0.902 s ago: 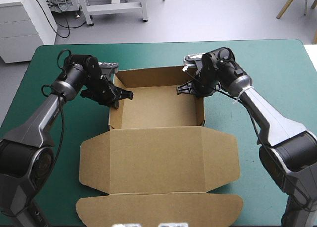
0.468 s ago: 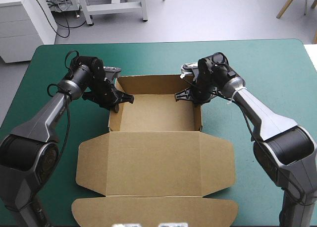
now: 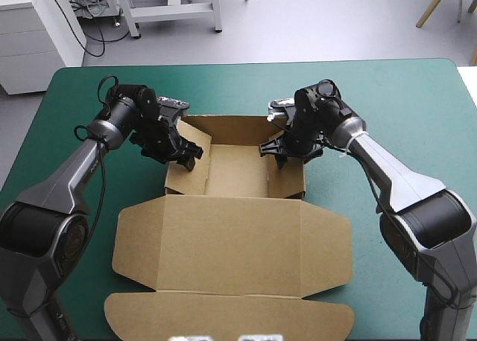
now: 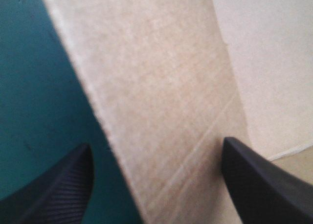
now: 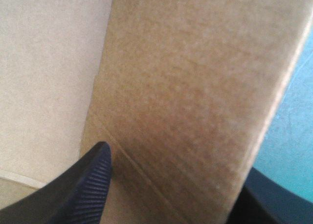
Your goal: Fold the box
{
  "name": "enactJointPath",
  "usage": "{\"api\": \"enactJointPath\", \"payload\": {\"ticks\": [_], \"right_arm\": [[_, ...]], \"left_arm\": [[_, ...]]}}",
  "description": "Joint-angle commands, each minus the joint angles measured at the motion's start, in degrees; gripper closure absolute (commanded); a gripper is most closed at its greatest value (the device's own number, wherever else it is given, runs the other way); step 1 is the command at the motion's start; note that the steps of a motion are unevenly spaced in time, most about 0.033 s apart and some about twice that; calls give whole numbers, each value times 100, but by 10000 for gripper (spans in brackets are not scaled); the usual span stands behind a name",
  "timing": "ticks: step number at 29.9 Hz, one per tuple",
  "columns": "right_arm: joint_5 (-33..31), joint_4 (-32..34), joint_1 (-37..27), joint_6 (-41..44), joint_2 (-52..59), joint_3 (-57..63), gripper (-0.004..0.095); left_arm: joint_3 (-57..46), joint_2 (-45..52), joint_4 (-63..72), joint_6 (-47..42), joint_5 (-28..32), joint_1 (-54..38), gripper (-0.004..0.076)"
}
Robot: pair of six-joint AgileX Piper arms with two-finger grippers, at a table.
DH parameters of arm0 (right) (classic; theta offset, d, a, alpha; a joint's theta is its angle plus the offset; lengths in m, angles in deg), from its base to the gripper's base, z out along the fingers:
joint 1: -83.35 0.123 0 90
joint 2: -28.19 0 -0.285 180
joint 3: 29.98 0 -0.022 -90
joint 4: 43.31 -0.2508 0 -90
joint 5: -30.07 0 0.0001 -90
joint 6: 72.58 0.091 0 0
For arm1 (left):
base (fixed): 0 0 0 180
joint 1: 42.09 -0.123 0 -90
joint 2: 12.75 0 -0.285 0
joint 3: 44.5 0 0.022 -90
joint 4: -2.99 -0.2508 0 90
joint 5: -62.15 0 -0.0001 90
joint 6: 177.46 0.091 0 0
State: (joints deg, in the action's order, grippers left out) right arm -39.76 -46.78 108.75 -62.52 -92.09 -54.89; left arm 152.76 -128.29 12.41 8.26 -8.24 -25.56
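The brown box (image 3: 237, 173) sits mid-table as an open tray, its far wall upright. Its lid (image 3: 231, 240) lies flat toward the near edge with rounded flaps spread. My left gripper (image 3: 183, 152) is at the tray's left wall, which leans inward. In the left wrist view that gripper (image 4: 156, 145) stands open, its fingers either side of the board. My right gripper (image 3: 279, 147) is at the right wall. In the right wrist view it (image 5: 178, 160) is open too, one finger inside the wall and one outside.
Teal-green cover (image 3: 402, 118) shows on both sides of the box and beyond it. A white cabinet (image 3: 37, 28) stands off the table's far left corner.
Both grippers have gone from shut on the side walls to open. The two side walls now lean inward over the tray floor, and the box has shifted slightly.
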Motion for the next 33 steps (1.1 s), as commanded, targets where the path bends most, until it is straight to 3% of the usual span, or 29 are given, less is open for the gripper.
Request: {"api": "enactJointPath", "payload": {"ticks": [1, 15, 21, 27, 33], "right_arm": [[96, -1, 3, 39, 308, -143, 345], [85, 64, -5, 210, 316, -495, 345], [85, 639, -5, 210, 476, -875, 345], [85, 1211, -9, 210, 977, -926, 345], [85, 1153, -9, 210, 1413, -926, 345]], "left_arm": [[194, 277, 82, 81, 91, 45, 94], [656, 287, 10, 81, -223, 45, 98], [1051, 362, 10, 81, -380, 45, 107], [1411, 509, -89, 81, -380, 45, 213], [1588, 806, -167, 81, -380, 45, 362]]}}
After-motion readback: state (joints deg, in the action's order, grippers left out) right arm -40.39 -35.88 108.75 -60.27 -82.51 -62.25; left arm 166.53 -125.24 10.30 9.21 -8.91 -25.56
